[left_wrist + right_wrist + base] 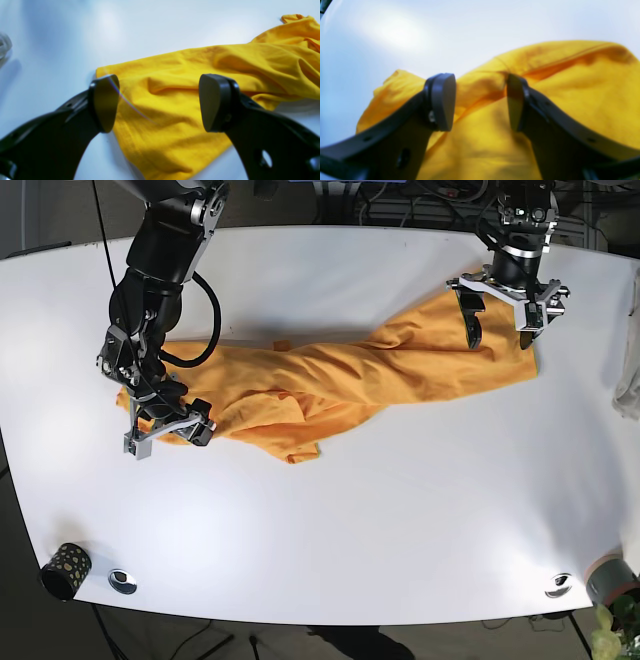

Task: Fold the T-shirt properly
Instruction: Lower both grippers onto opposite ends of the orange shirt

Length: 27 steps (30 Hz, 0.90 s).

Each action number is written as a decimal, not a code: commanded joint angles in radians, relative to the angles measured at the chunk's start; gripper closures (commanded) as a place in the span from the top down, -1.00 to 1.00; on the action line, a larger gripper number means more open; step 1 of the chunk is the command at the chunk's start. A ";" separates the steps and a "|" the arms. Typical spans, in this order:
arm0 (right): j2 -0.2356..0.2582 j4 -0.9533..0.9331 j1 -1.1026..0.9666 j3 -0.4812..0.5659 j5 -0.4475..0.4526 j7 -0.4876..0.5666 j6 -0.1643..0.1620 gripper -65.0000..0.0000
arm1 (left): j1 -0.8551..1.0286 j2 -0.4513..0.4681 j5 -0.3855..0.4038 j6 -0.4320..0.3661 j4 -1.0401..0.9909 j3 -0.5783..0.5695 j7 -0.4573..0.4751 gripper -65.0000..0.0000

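Fabric of the crumpled yellow cotton T-shirt (330,385) is lying stretched across the middle of the white rectangular table (330,520), running from our right arm's side to our left arm's side. We are holding the left gripper (158,102) over the far end of the shirt; its jaws are standing wide apart, with yellow cloth lying beneath and between them, and nothing is being pinched. We are holding the right gripper (481,102) at the opposite, bunched end; its jaws are also spread, straddling a raised fold of fabric without closing on it. Near the table's front edge a small dark cup with yellow dots (65,570) is standing, well apart from the shirt. A pale cloth (630,375) is resting at the table's side edge.
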<state>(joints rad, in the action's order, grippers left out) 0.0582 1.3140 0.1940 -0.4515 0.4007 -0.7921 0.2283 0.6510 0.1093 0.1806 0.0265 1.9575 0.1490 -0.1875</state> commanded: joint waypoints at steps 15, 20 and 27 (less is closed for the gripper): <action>0.001 -0.064 0.078 -0.002 0.011 0.021 0.010 -0.03 | 0.006 0.040 0.000 0.002 0.016 0.002 0.027 0.43; -0.001 -0.052 0.089 0.001 0.011 0.021 0.010 -0.03 | 0.006 0.040 0.000 0.002 0.016 0.002 0.027 0.43; -0.001 -0.090 0.112 0.001 0.010 0.023 0.010 -0.04 | 0.010 0.040 0.000 0.002 0.016 0.002 0.027 0.43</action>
<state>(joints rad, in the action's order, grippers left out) 0.0498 1.2118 0.2817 -0.4507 0.3946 -0.7864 0.2287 0.6548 0.1429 0.1810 0.0296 1.9575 0.1482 -0.1871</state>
